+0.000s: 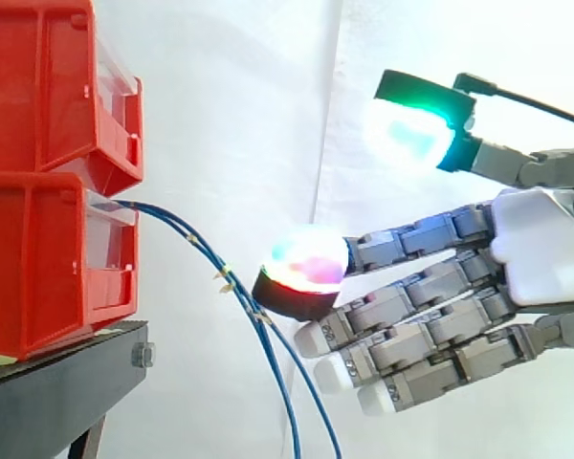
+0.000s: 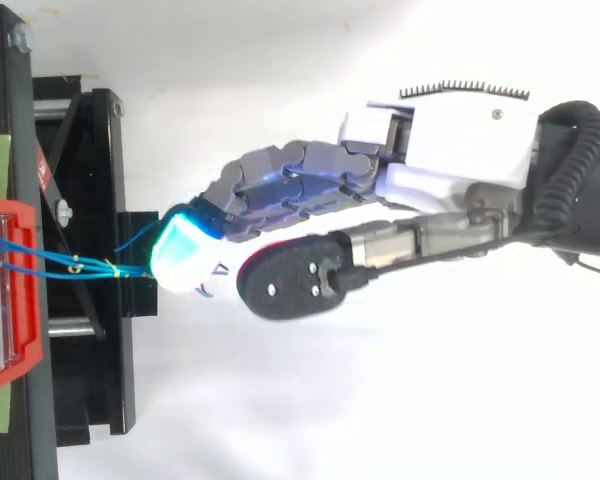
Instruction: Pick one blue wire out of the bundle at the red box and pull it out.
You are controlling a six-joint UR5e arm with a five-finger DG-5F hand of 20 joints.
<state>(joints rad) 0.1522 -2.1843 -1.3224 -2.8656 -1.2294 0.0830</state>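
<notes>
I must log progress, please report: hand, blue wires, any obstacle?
Hand open, fingers straight, beside the blue wires. Wires hang from lower red bin, none gripped. Nothing between hand and wires.

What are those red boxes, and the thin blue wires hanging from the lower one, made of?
The red bins look like moulded plastic: even colour, a slight gloss, rounded rims. The blue wires seem to have a smooth plastic sheath, since they sag in soft curves; whatever core lies inside is hidden.
</notes>
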